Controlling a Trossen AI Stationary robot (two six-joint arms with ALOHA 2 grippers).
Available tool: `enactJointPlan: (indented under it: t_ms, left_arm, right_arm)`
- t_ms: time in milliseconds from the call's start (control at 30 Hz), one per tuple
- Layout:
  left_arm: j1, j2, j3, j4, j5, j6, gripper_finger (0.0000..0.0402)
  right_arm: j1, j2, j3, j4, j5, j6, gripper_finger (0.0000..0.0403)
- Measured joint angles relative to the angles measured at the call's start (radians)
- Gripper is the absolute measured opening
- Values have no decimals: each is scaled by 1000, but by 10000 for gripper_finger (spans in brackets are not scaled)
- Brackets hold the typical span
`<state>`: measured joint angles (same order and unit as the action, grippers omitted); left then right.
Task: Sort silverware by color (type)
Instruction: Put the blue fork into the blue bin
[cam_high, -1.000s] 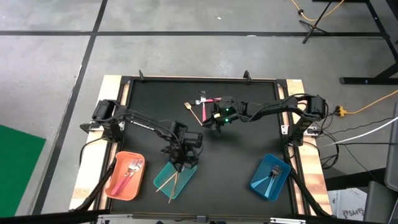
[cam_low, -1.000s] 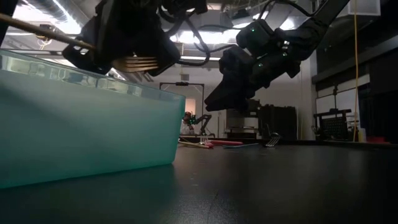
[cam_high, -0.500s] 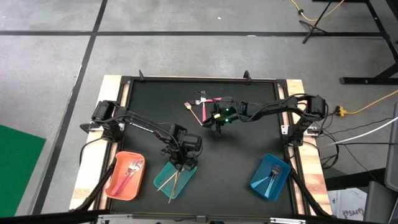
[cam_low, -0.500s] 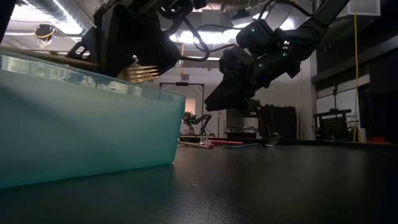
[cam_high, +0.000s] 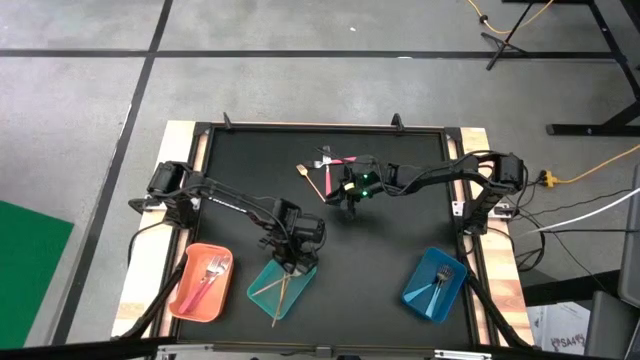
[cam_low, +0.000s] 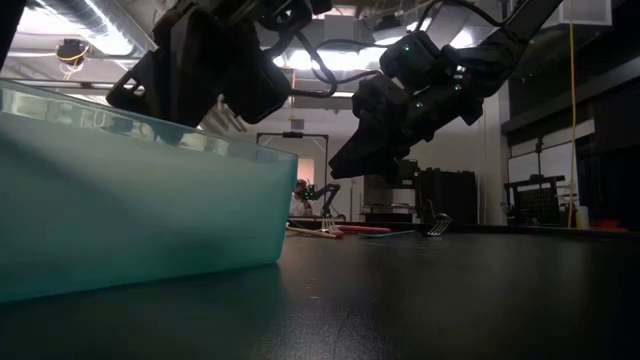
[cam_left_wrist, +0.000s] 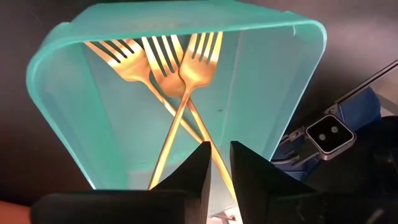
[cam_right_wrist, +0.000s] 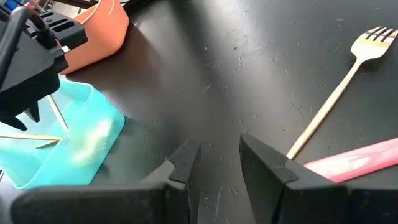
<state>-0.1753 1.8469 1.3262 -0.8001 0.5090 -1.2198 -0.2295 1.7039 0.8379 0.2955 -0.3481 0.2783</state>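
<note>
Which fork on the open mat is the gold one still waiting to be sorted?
Look at the far middle of the black table, beside the right end effector. The gold fork lies there among pink-handled pieces, the only all-gold utensil outside a tray.

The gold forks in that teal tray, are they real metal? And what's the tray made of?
The gold forks look like metal with a brushed gold finish: thin, stiff, softly shiny. Coated plastic can't be ruled out. The teal tray seems translucent plastic, since light glows through its smooth walls.

Three forks in middle tray (handles crossed), L hand above it, loose fork mid-table
</note>
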Motion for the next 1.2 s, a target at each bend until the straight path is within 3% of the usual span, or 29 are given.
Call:
enactJointPlan:
  t_ms: [433,733,1000,1200]
  left_arm:
    - [18,-63,0,1,-37,20,56]
    - [20,-171,0,1,-172,126,57]
    - [40,-183,0,0,-246,262,57]
    - [59,-183,0,0,-291,329,57]
  right_arm:
    - [-22,-27,0,-12,-2,-73,99]
    - [-134,-102,1,-126,-37,-105,99]
    - [-260,-129,1,-343,-32,-374,99]
    - [-316,-129,1,-482,101,-595,99]
